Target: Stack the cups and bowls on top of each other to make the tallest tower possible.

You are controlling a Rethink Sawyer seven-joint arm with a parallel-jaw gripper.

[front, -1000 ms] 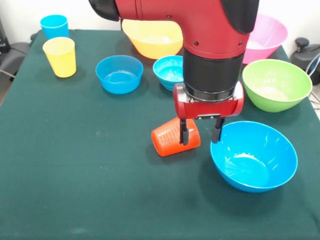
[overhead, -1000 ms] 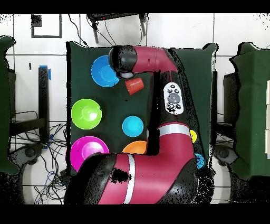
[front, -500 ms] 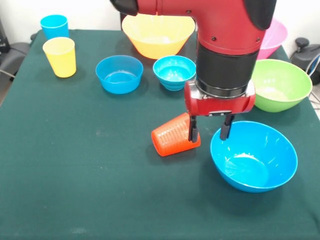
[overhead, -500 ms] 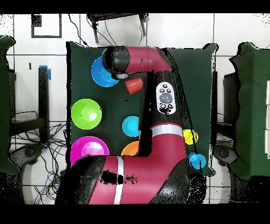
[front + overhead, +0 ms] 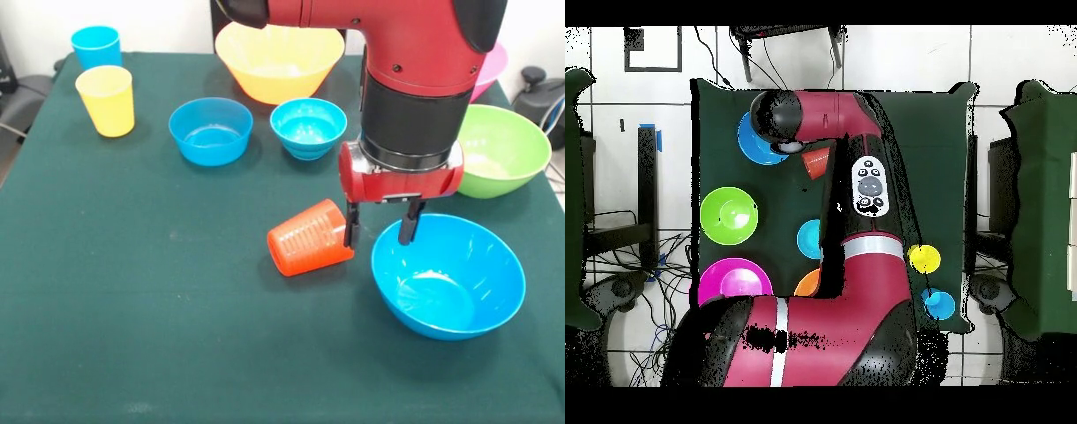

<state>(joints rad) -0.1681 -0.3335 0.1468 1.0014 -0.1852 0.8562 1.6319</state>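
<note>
Front cam sits across the table [image 5: 132,336] from the robot, angled down, fairly close — the arm [image 5: 415,79] drops in from the top edge. Overhead cam looks straight down from much higher, robot base at the bottom, floor around the table [image 5: 725,130] visible. Views are turned half round against each other. Shared: the green tabletop and arm [image 5: 835,300] — e.g. the green bowl [image 5: 508,146] [image 5: 729,215].

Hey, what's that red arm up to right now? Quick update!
End effector open, empty, between tipped orange-red cup and medium blue bowl. Nothing stacked yet. Nothing blocking.
</note>
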